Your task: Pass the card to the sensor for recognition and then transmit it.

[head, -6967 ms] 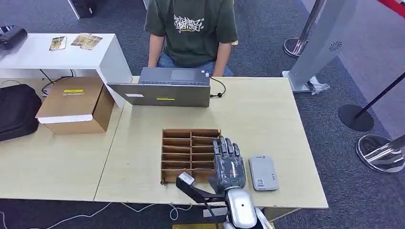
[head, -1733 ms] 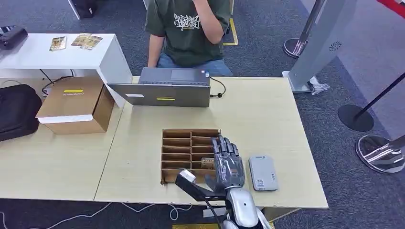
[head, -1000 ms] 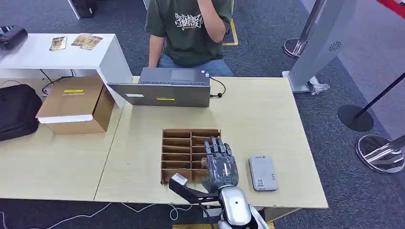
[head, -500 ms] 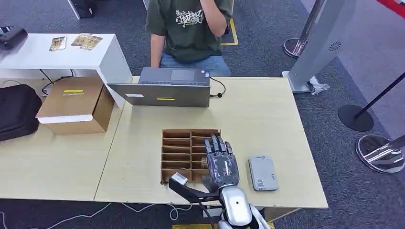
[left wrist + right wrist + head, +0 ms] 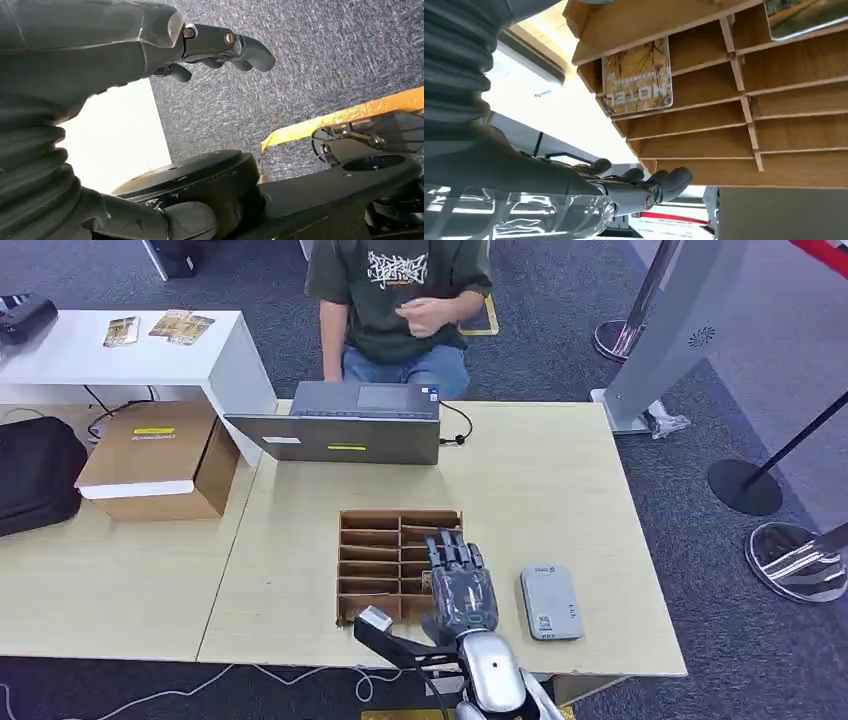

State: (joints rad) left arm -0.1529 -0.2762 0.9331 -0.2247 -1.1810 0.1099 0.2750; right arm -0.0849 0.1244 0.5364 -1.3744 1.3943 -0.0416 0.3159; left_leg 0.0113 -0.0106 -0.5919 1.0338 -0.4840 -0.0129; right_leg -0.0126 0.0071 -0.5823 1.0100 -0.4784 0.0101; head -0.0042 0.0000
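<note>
The right hand [image 5: 462, 585] reaches forward from the near edge of the table [image 5: 560, 470], palm down, over the right column of the wooden card rack [image 5: 372, 562]. Its fingers [image 5: 452, 550] are extended and slightly spread, with the tips above the rack's middle compartments. In the right wrist view the fingers [image 5: 659, 182] lie nearly straight and hold nothing; they stand apart from the rack's dividers.

The card [image 5: 638, 77], printed with a tree pattern and the word "HOTEL", stands in a compartment of the rack [image 5: 734, 125], leaning against a divider. It is near the right hand but not touching it. In the head view the hand covers that compartment. The edge of a second card [image 5: 804, 17] shows in a neighbouring slot.

The grey sensor [image 5: 551, 602] lies flat on the table just to the right of the right hand, beside the rack.

The left hand [image 5: 150, 45] hangs low over dark carpet. Its fingers [image 5: 250, 50] are extended with nothing in them.

A laptop [image 5: 340, 428] stands at the far side of the table, and a person [image 5: 400, 300] in a dark green shirt sits behind it. A cardboard box [image 5: 155, 460] rests on the adjoining table to the left.
</note>
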